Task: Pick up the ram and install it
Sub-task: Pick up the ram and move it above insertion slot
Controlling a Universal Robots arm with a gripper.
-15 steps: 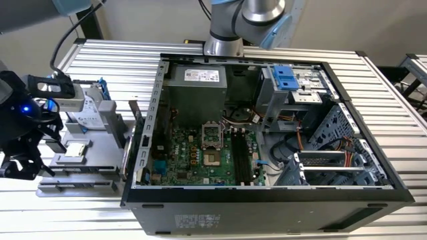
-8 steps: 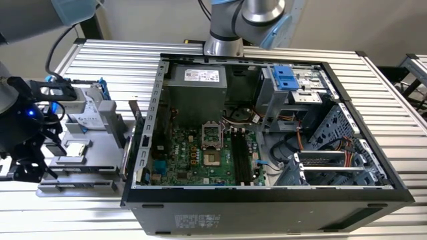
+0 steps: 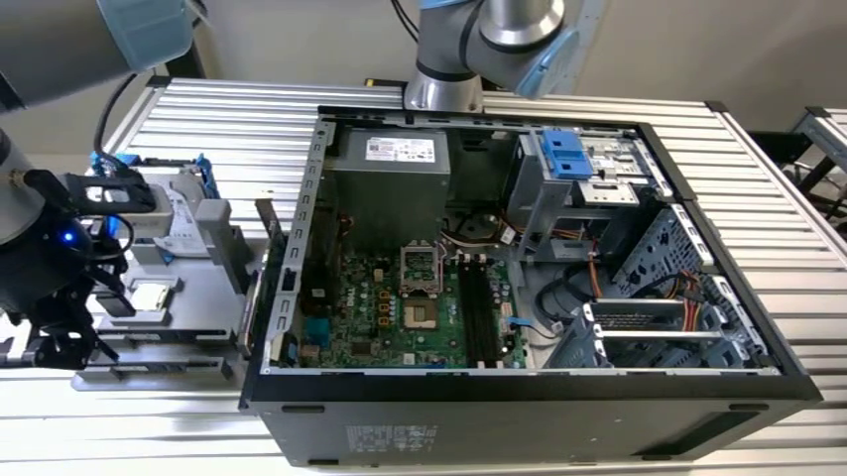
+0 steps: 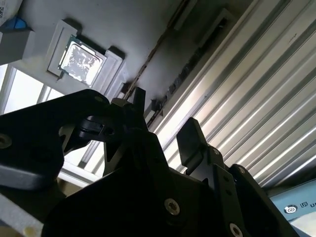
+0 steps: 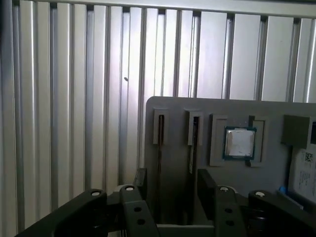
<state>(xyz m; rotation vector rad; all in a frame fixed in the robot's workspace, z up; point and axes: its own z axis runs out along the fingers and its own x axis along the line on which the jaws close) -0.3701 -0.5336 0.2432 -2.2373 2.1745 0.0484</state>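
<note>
Pick-up stage: my black fingers (image 5: 206, 183) hang spread and empty over the thin dark green ram stick (image 5: 193, 148) in its grey holder (image 5: 177, 113). I reckon grabbing needs centring first.

Soft, even overhead light is filling the exterior view, and the ribbed silver metal surface (image 3: 768, 178) is shining pale, brightest toward the exterior view's lower left. The open black computer case (image 3: 530, 397) is shading its own interior, so the green motherboard (image 3: 397, 317) is sitting dimmer than its surroundings, and the case's near outer wall is reading almost black. In the second wrist view the black tool (image 4: 165, 116) is showing as a near silhouette against strong glare bouncing off the surface's ribs, while the square silver processor chip (image 4: 79, 58) is glinting white. In the first wrist view the ribs are washing out bluish white, and the grey parts tray (image 5: 175, 123) is lying in duller shade.
</note>
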